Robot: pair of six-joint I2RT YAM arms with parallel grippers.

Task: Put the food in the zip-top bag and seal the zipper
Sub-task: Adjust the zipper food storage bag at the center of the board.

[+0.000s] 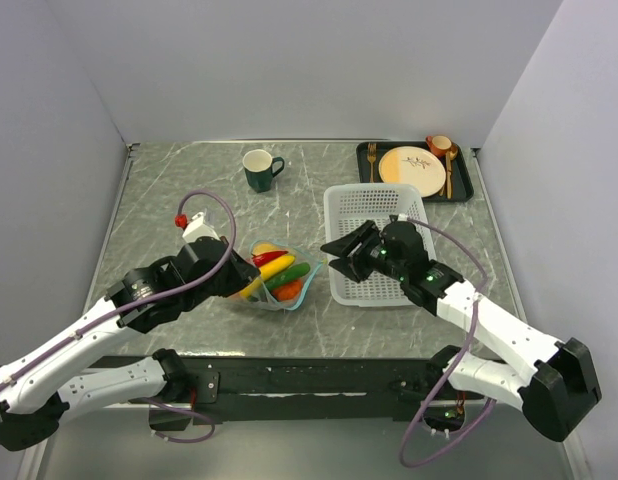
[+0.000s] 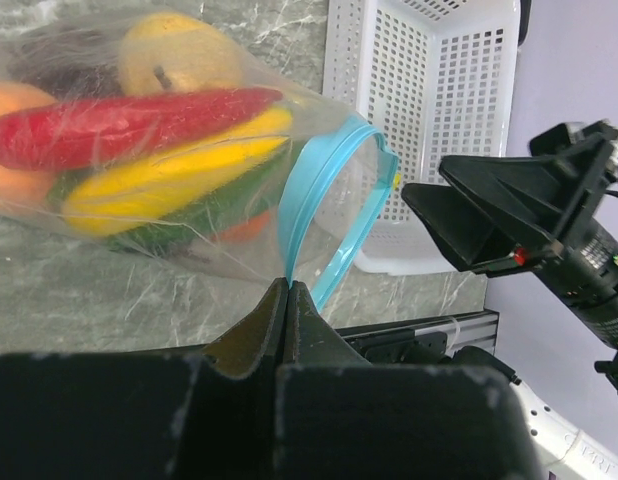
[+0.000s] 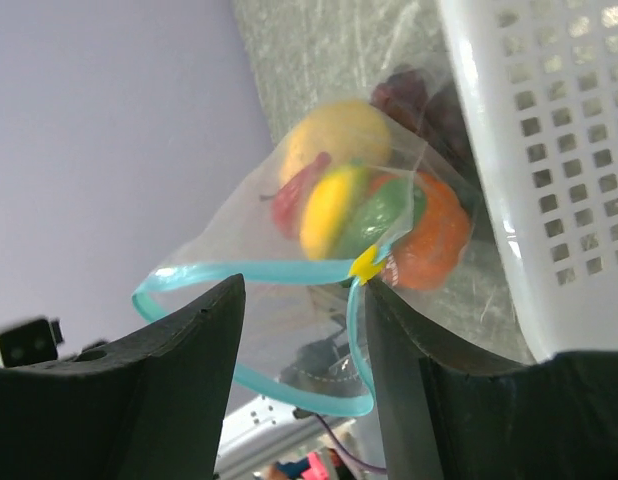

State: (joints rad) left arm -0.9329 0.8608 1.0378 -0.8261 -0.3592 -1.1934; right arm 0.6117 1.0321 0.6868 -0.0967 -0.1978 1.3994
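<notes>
The zip-top bag (image 1: 277, 272) lies on its side mid-table, lifted at its mouth, with the food inside. Through the clear plastic I see a red chili (image 2: 119, 125), banana (image 2: 179, 170), lemon (image 2: 179, 55) and green pepper (image 3: 381, 213), plus an orange (image 3: 436, 235). The teal zipper (image 2: 324, 190) gapes in an open loop. My left gripper (image 2: 288, 285) is shut on the zipper's near end. My right gripper (image 3: 307, 285) is open, its fingers either side of the mouth loop next to a yellow slider (image 3: 366, 263), in the top view (image 1: 336, 255) just right of the bag.
A white mesh basket (image 1: 379, 215) stands right of the bag, under my right wrist. At the back are a dark green mug (image 1: 259, 170) and a black tray (image 1: 467, 180) with a plate and cutlery. The table's front edge runs just below the bag.
</notes>
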